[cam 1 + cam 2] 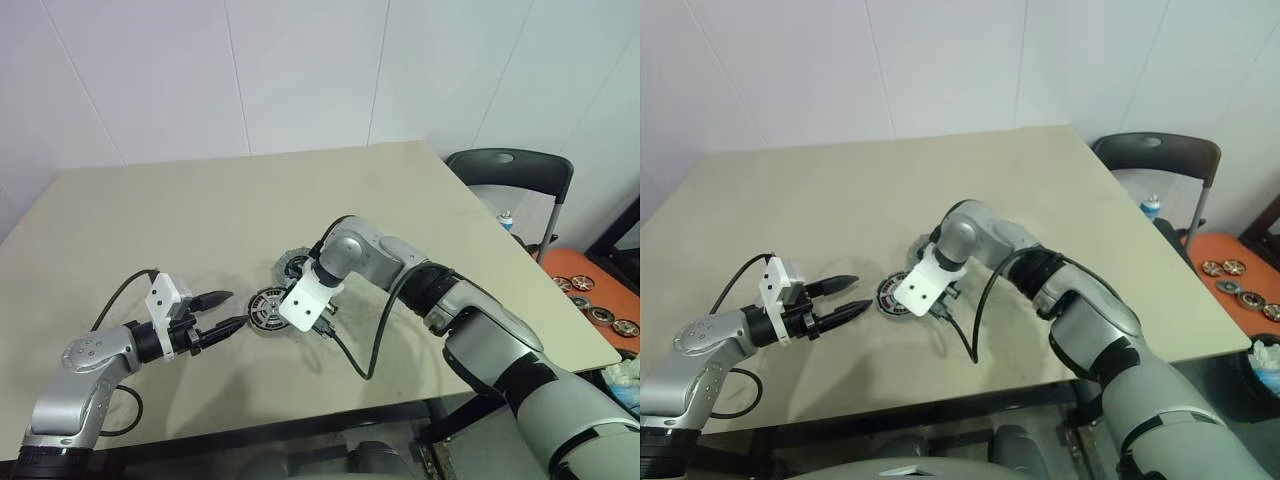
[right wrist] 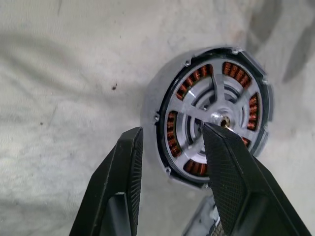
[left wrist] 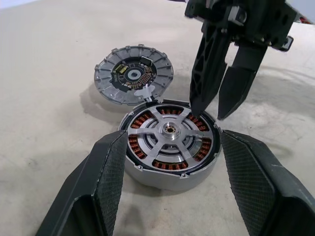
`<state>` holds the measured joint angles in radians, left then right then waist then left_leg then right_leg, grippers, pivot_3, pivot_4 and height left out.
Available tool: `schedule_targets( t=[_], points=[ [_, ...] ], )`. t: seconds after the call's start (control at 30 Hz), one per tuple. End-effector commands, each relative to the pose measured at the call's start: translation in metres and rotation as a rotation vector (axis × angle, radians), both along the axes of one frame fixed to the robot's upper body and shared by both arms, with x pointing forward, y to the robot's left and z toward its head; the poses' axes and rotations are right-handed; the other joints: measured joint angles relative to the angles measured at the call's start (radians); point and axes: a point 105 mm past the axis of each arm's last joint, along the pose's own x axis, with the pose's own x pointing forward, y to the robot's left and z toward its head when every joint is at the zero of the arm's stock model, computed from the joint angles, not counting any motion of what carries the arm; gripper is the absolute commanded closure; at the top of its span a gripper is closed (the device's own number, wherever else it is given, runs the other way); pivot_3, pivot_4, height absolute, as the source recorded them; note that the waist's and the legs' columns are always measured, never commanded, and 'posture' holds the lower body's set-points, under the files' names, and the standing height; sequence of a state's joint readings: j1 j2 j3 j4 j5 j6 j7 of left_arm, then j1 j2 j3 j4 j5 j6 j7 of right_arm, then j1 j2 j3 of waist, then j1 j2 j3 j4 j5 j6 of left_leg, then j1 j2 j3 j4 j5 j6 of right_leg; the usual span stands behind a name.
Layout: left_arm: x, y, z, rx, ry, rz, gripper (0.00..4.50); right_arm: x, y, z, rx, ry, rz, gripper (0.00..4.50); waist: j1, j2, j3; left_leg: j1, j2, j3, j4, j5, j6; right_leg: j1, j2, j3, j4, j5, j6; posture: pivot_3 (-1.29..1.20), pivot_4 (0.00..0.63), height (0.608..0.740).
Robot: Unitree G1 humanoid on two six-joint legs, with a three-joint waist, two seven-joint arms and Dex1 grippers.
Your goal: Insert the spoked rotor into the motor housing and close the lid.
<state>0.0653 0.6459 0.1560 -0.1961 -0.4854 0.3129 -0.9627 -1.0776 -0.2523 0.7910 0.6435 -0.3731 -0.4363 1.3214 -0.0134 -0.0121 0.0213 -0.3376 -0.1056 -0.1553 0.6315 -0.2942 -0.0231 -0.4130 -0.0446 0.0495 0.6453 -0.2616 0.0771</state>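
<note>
**Rotor seated in housing, lid aside on tabletop**

Round silver motor housing [image 3: 170, 147] with copper-coloured windings, resting on the beige tabletop [image 1: 250, 200], well back from its front edge. Spoked rotor [image 3: 170, 131] with shiny spokes and small hub already lying inside the housing, windings visible between the spokes. Flat silver-grey lid [image 3: 134, 73] with dark centre lying just behind the housing, its edge very near the housing rim. Left gripper [image 3: 170, 162] level, black fingers [image 3: 106, 182] part open just left of the housing, grasping nothing. Right gripper [image 3: 219, 105] pointing down over the housing, fingers parted, empty, one tip at the rotor rim.
</note>
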Motion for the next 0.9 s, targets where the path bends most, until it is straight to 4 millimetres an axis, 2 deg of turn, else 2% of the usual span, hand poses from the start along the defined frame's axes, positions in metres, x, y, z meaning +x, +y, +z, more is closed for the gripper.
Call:
schedule_targets(
  t=[0.03, 0.27, 0.37, 0.43, 0.6, 0.73, 0.9],
  points=[
    [0.002, 0.002, 0.011, 0.000, -0.048, 0.002, 1.31, 0.004, 0.002, 0.006, 0.001, -0.023, 0.003, 2.50, 0.000, 0.000, 0.000, 0.000, 0.000, 0.000, 0.000, 0.000, 0.000, 0.000, 0.000, 0.000, 0.000, 0.000, 0.000, 0.00, 0.000, 0.740],
    [0.000, 0.003, 0.009, -0.001, -0.046, 0.007, 1.31, 0.008, -0.003, 0.000, -0.027, -0.040, 0.005, 2.50, -0.001, 0.000, 0.000, 0.000, 0.000, 0.000, 0.000, 0.000, 0.000, 0.000, 0.000, 0.000, 0.000, 0.000, 0.000, 0.00, 0.000, 0.740],
    [0.000, 0.004, 0.009, -0.001, -0.047, 0.013, 1.31, 0.007, -0.002, -0.002, -0.026, -0.025, -0.001, 3.07, -0.001, 0.000, 0.000, 0.000, 0.000, 0.000, 0.000, 0.000, 0.000, 0.000, 0.000, 0.000, 0.000, 0.000, 0.000, 0.00, 0.000, 0.740],
    [0.000, 0.004, 0.009, -0.001, -0.047, 0.014, 1.31, 0.008, -0.001, -0.004, -0.028, -0.028, -0.007, 3.69, 0.000, 0.000, 0.000, 0.000, 0.000, 0.000, 0.000, 0.000, 0.000, 0.000, 0.000, 0.000, 0.000, 0.000, 0.000, 0.00, 0.000, 0.740],
    [0.001, 0.004, 0.009, -0.003, -0.049, 0.018, 1.31, 0.010, 0.011, -0.001, 0.000, -0.027, -0.028, 3.69, -0.005, 0.002, 0.001, 0.002, 0.000, 0.000, 0.000, 0.000, 0.000, 0.001, 0.000, 0.000, 0.001, 0.000, 0.000, 0.00, 0.000, 0.740],
    [0.001, 0.003, 0.009, -0.005, -0.051, 0.021, 1.31, 0.009, 0.012, -0.001, -0.008, -0.020, -0.027, 4.39, -0.006, 0.003, 0.002, 0.008, 0.001, 0.000, -0.001, 0.000, 0.000, 0.006, 0.001, 0.000, 0.001, 0.000, 0.000, 0.00, 0.000, 0.740],
    [0.002, 0.002, 0.009, -0.009, -0.052, 0.025, 1.31, 0.011, 0.018, 0.000, 0.012, -0.030, -0.059, 4.41, -0.006, 0.003, 0.002, 0.008, 0.001, 0.000, -0.001, 0.000, 0.000, 0.006, 0.001, 0.000, 0.001, 0.000, 0.000, 0.00, 0.000, 0.740]
  ],
)
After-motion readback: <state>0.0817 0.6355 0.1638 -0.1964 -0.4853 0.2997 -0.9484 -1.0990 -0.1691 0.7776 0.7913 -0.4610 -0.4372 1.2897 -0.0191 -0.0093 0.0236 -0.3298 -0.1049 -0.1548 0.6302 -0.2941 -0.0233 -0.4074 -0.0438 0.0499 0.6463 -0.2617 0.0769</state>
